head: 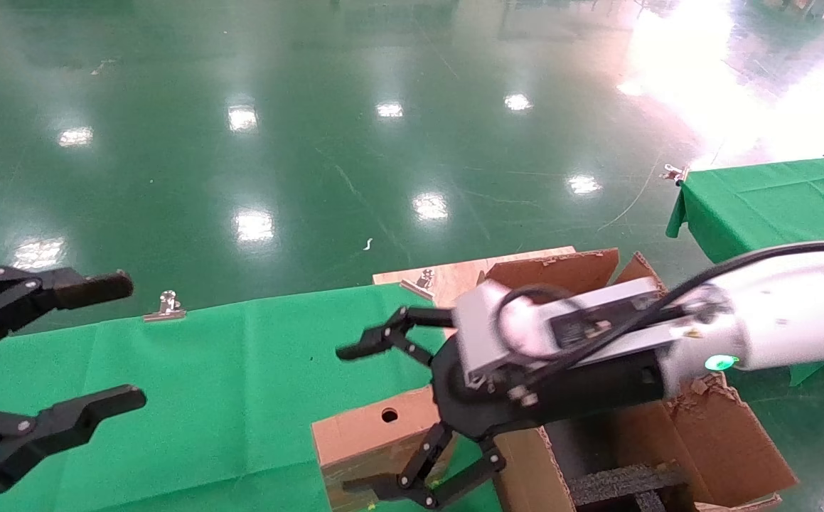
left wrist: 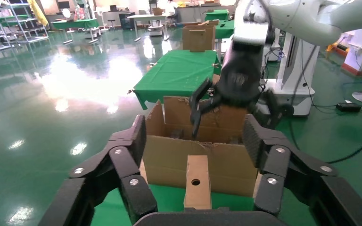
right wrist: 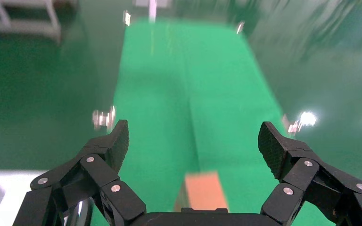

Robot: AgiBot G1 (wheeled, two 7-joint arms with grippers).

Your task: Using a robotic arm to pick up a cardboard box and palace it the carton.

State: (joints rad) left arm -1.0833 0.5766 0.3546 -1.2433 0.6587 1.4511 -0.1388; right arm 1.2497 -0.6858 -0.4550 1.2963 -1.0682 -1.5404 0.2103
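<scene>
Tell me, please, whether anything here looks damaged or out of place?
The carton has ragged, torn flap edges, clearest by the right claw. The cardboard box lies intact on the green table beside it.

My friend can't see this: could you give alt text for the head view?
A white robotic arm reaches in from the right, its open black claw above a small cardboard box beside the carton. A second open claw hangs at left.

A glossy dark-green floor [head: 312, 142] mirrors rows of ceiling lights and a bright glare at two o'clock, while a second bench [head: 767, 203] under green cloth stands at three o'clock and metal shelving [left wrist: 2, 30] lines the far side.
</scene>
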